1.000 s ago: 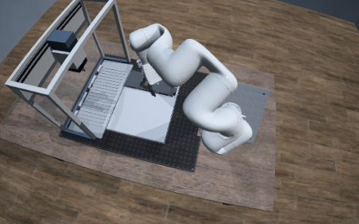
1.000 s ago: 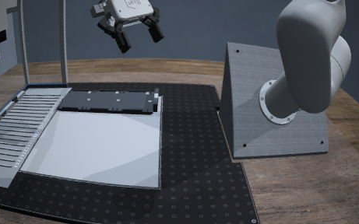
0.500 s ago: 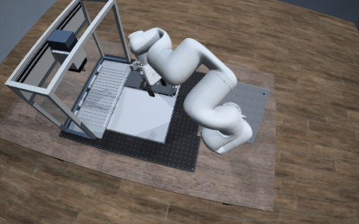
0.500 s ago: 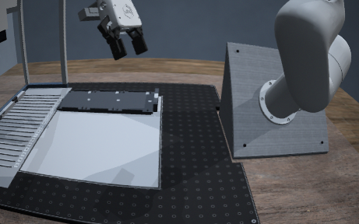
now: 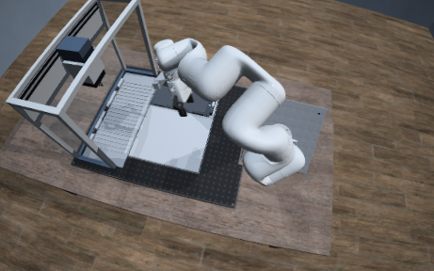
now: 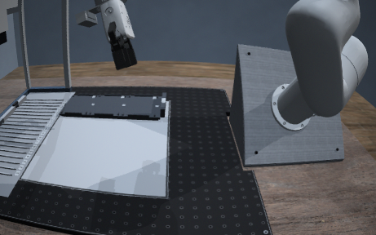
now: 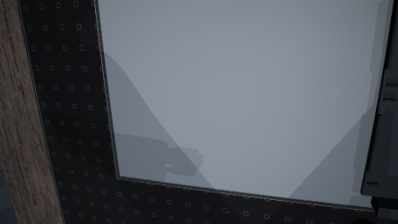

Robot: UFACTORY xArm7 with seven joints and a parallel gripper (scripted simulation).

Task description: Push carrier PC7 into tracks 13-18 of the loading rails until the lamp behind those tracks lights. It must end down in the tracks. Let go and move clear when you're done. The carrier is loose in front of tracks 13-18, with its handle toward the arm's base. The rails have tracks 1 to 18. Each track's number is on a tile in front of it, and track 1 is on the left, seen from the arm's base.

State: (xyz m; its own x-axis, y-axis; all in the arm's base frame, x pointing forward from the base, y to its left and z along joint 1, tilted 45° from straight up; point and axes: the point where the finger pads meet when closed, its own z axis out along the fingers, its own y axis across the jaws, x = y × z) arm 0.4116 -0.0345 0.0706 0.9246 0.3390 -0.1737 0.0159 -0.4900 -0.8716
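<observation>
Tool (image 6: 123,55) closed, holding nothing, hanging up above carrier PC7 (image 6: 113,107). Carrier flat on worktop (image 6: 207,163), just in front of loading rails (image 6: 24,122).

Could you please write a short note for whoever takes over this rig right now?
Gripper: closed, holding nothing, hanging in the air above the carrier, touching nothing.
Carrier: dark flat tray lying on the pale plate, at the far end of the rails as the exterior view shows them, its front edge at the rails' edge; not yet pushed in.
Done: the arm is over the work area, nothing more.
Left: bring the gripper down behind the carrier's handle end, push it along into its tracks until the lamp lights. No lamp can be made out in these views.
</observation>
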